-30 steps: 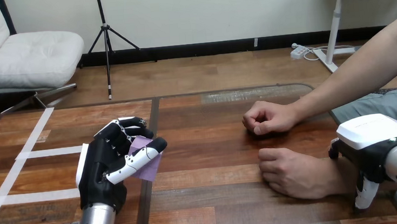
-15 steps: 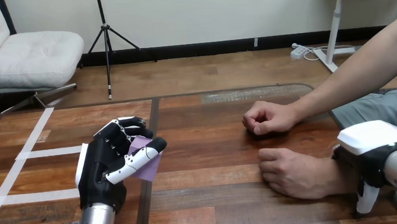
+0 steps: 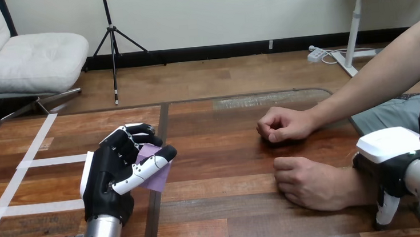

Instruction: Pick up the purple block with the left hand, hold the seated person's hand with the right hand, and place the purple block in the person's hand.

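The purple block (image 3: pixel 158 179) is clamped in the left hand (image 3: pixel 115 174) for handover; the right hand (image 3: pixel 388 163) is set at the person's wrist (image 3: pixel 352 187), grip unclear.

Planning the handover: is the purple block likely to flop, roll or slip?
Probably stiff: the purple block shows straight edges inside the left hand. Likely light, since that hand alone holds it. Flat-sided, so unlikely to roll.

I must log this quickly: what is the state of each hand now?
Left hand: closed on the purple block.
Right hand: beside the person's wrist; open or closed cannot be told.
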`<state>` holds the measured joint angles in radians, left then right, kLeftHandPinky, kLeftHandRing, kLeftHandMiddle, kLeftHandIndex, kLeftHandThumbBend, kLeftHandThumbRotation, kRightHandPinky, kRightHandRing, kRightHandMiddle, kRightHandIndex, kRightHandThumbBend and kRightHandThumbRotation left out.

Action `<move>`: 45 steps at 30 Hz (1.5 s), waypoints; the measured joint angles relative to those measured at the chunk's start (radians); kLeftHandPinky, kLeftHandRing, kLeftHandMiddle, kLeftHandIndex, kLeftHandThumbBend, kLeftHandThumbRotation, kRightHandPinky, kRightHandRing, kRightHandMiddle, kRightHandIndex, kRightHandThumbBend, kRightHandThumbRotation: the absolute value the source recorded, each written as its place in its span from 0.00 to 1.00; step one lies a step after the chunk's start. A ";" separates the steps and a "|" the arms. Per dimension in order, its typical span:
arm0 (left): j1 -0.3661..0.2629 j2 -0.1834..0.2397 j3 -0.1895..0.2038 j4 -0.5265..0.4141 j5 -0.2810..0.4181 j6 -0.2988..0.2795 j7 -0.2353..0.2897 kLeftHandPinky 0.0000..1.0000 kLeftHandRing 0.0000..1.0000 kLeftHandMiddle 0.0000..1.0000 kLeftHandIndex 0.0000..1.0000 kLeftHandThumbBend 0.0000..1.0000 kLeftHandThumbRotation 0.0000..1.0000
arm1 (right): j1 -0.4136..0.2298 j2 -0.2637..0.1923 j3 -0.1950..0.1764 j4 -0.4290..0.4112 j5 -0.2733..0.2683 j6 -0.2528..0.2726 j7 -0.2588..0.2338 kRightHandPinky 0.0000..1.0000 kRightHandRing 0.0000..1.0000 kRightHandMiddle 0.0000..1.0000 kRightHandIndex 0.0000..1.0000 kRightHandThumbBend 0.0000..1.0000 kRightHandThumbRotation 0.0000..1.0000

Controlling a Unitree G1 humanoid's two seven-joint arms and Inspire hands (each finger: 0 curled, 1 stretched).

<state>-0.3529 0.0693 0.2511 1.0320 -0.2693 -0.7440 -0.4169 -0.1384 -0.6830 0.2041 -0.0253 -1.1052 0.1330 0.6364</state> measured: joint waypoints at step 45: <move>0.005 0.001 0.001 -0.002 0.000 0.000 -0.018 0.36 0.40 0.46 0.48 0.95 0.08 | -0.018 0.000 0.027 0.093 0.051 -0.022 -0.154 0.46 0.56 0.60 0.64 0.73 0.00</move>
<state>-0.3480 0.0704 0.2521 1.0304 -0.2694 -0.7440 -0.4351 -0.1568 -0.6829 0.2306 0.0680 -1.0543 0.1115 0.4819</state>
